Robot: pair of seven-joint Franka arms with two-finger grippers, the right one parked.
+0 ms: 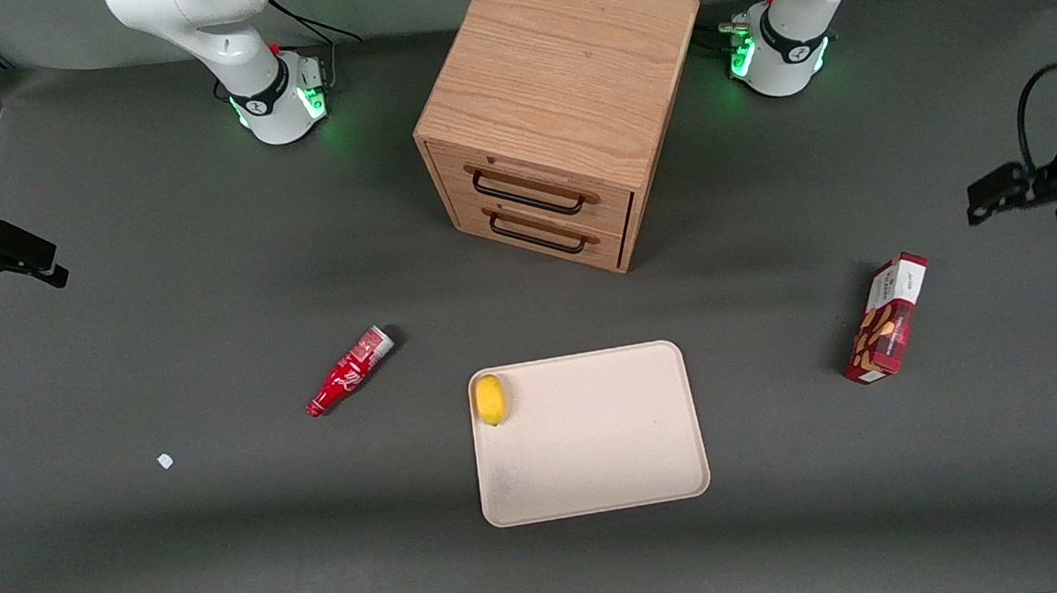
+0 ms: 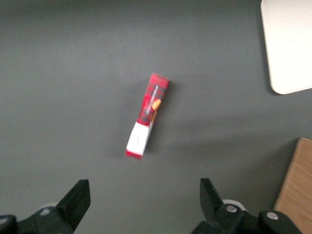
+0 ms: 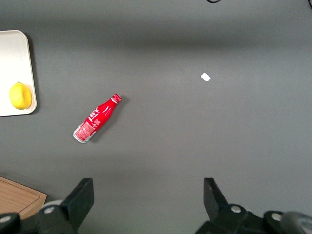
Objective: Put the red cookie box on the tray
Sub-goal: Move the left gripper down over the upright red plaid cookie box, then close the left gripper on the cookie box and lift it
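Note:
The red cookie box (image 1: 888, 318) lies flat on the grey table toward the working arm's end, its white end panel pointing away from the front camera. It also shows in the left wrist view (image 2: 147, 114). The beige tray (image 1: 604, 440) lies in the middle of the table, nearer the front camera than the cabinet, and one corner of it shows in the left wrist view (image 2: 287, 44). My left gripper (image 1: 987, 195) hangs high above the table, a little farther from the front camera than the box. In the left wrist view the gripper (image 2: 142, 190) is open and empty.
A yellow lemon (image 1: 491, 399) lies on the tray near one corner. A wooden drawer cabinet (image 1: 553, 118) stands at the middle back. A small red bottle (image 1: 349, 371) and a white scrap (image 1: 165, 461) lie toward the parked arm's end.

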